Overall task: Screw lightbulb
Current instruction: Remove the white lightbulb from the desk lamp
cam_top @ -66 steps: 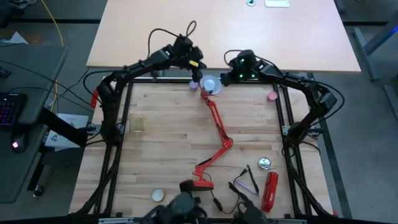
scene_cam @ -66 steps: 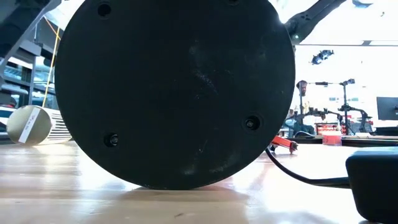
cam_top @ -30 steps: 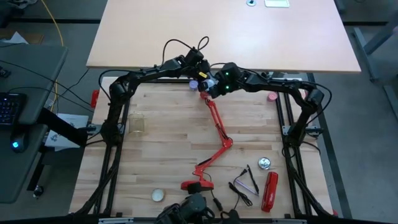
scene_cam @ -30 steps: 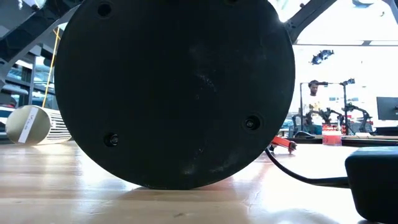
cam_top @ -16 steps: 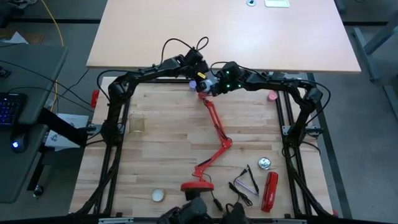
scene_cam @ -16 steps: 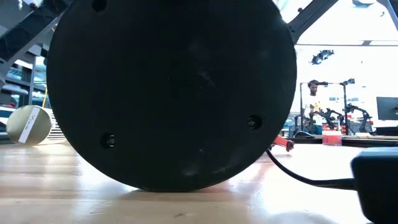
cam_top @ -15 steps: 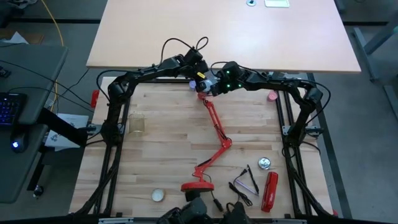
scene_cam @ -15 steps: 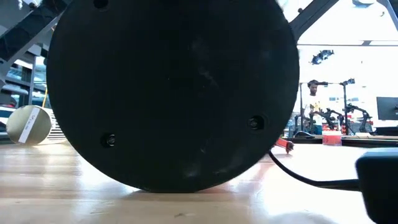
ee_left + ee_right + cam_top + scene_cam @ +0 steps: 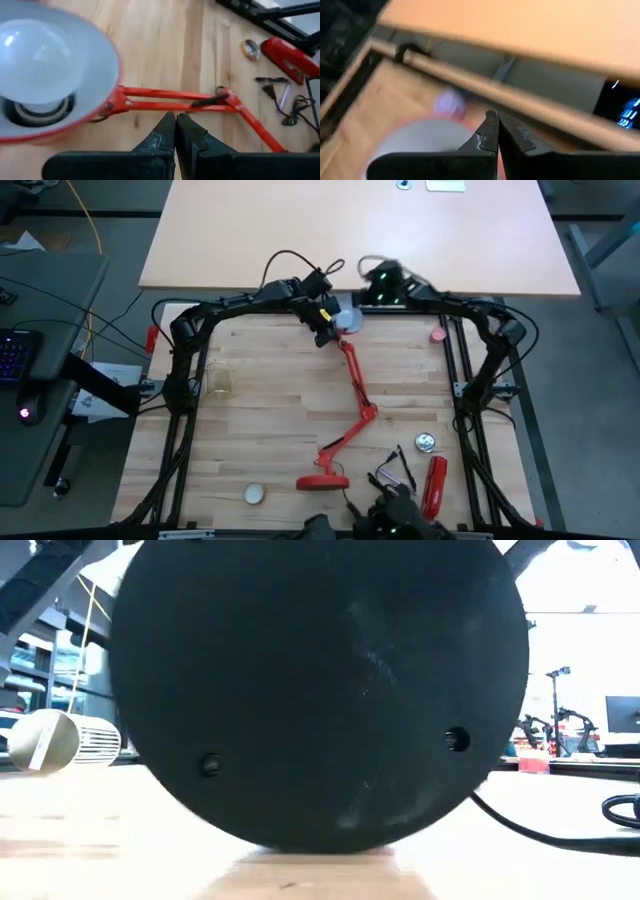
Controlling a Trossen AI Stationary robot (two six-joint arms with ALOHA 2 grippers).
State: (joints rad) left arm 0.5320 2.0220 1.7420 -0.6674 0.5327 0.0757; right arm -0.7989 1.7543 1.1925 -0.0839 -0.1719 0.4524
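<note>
Your landmark is the red jointed desk lamp (image 9: 352, 395) lying across the pale wooden slatted table (image 9: 260, 430), its round black-bottomed base (image 9: 320, 690) filling the low view. Its red white-lined round shade (image 9: 95, 65) lies at the table's far edge. Your small white pear-shaped lightbulb (image 9: 32, 60) sits inside that shade, screw end in the socket. Your left gripper (image 9: 322, 332) hangs just beside the shade, clenched on nothing. Your right gripper (image 9: 493, 131) hovers over the shade's far side, likewise clenched empty.
</note>
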